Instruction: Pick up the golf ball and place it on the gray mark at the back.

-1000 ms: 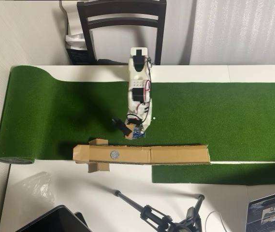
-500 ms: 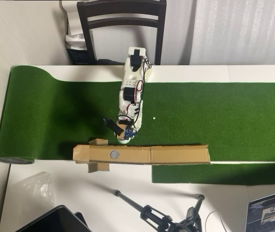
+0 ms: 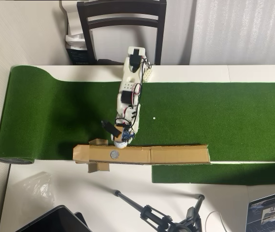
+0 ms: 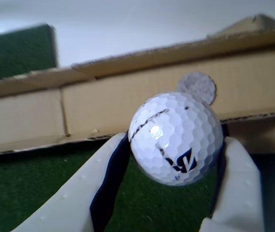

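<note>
The white dimpled golf ball (image 4: 176,137) with a dark logo fills the wrist view, clamped between two white fingers (image 4: 236,188). My gripper (image 4: 173,154) is shut on it, held above the green turf just short of the cardboard strip (image 4: 103,106). The round gray mark (image 4: 197,88) lies on that cardboard, just beyond and slightly right of the ball. In the overhead view the gripper (image 3: 119,140) with the ball (image 3: 120,142) hangs at the cardboard's near edge, just above and right of the gray mark (image 3: 114,154).
Green turf (image 3: 214,116) covers the table. A tiny white speck (image 3: 154,118) lies on it right of the arm. A dark chair (image 3: 123,24) stands behind the table, a tripod (image 3: 161,217), a laptop (image 3: 270,212) and a tablet (image 3: 50,220) in front.
The arm has swung left and reached toward the cardboard strip, carrying the ball a short way to the strip's edge near the gray mark.
</note>
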`<state>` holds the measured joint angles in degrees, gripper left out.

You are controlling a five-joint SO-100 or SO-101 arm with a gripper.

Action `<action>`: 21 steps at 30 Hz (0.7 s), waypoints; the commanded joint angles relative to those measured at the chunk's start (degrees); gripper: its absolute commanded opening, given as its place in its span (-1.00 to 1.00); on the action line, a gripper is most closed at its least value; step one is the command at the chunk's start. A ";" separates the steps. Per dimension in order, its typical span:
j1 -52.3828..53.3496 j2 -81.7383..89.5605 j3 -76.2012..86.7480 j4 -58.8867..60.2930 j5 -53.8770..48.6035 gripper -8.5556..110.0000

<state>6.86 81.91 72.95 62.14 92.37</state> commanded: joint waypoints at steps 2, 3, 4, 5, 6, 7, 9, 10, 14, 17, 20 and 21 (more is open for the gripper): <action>0.62 7.65 -1.23 -3.16 -0.53 -0.49; 0.62 7.65 -1.05 -3.16 -0.44 -0.49; 0.62 7.65 -0.97 -3.16 -0.35 -0.49; 0.62 7.65 -0.97 -3.16 -0.26 -0.49; 0.62 7.65 -0.97 -3.16 -0.09 -0.49; 0.62 7.65 -0.97 -3.16 -0.09 -0.49; 0.70 7.65 -0.97 -3.16 0.00 -0.49; 1.14 7.65 -0.97 -3.16 -0.18 -0.49; 2.29 7.65 -0.88 -3.16 -0.35 -0.49; 2.37 6.86 -0.88 -3.43 -0.18 -0.49; 2.46 6.77 -0.88 -5.36 0.09 -0.49; 2.46 6.68 -0.79 -5.89 0.18 -0.49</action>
<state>8.88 81.91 73.12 59.68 92.37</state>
